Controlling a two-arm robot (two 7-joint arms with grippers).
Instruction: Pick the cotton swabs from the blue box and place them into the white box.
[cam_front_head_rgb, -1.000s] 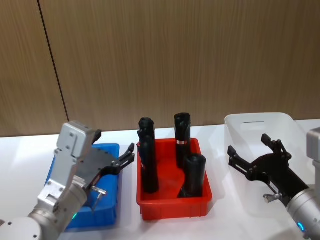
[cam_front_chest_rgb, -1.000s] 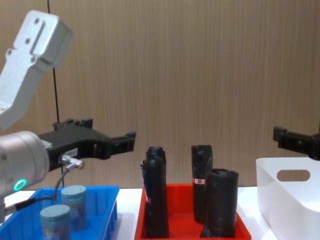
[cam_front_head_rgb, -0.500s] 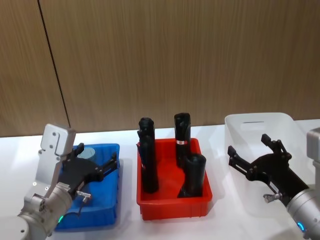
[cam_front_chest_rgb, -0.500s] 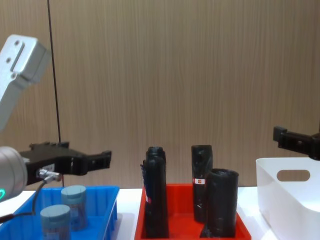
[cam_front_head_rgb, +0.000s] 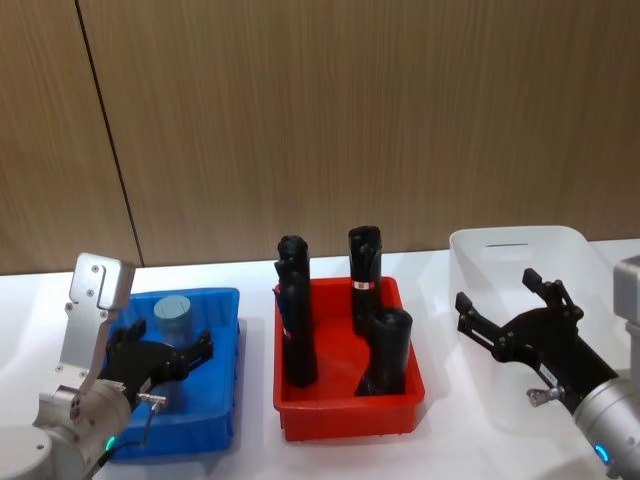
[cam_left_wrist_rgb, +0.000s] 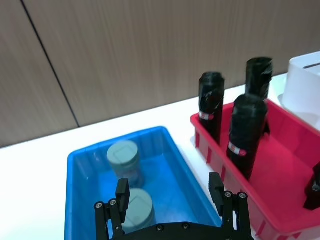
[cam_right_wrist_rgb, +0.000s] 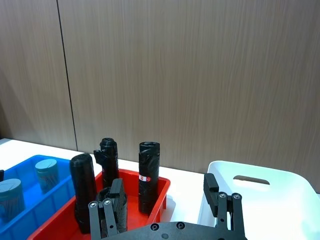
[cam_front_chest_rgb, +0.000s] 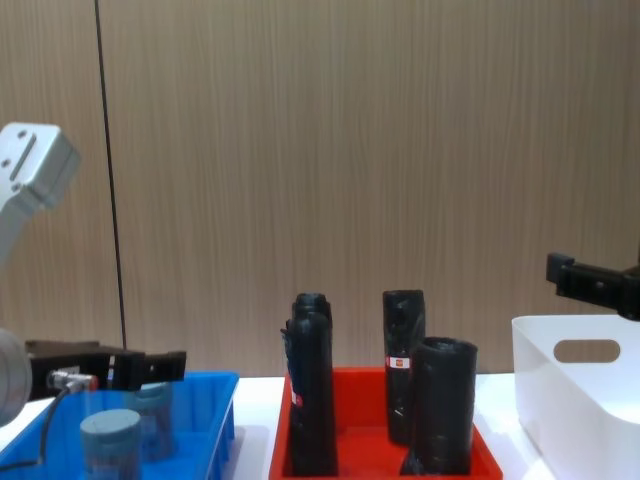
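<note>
Blue rectangular plastic box (cam_front_head_rgb: 225, 350) at the robot's left on the white surface (cam_front_head_rgb: 250, 455) holds both cotton swab tubs, clear cylinders with grey-blue lids: far tub (cam_left_wrist_rgb: 123, 155) and near tub (cam_left_wrist_rgb: 136, 207), upright, just beside each other. Left claw (cam_left_wrist_rgb: 169, 195) hangs low over that box, released, jaws spread, nothing held. Near tub sits by one finger, probably not centred in the gap; the wrist view is poor for that. Right claw (cam_front_head_rgb: 497, 292) idles spread and empty over the white rounded plastic box (cam_front_head_rgb: 515, 233). Red tray (cam_front_head_rgb: 345, 420) of tall black rolls (cam_front_head_rgb: 297, 330) stands between the boxes. Step: approach for first pick. Next: shift sideways to centre on the near tub, drop, clench below the lid.
</note>
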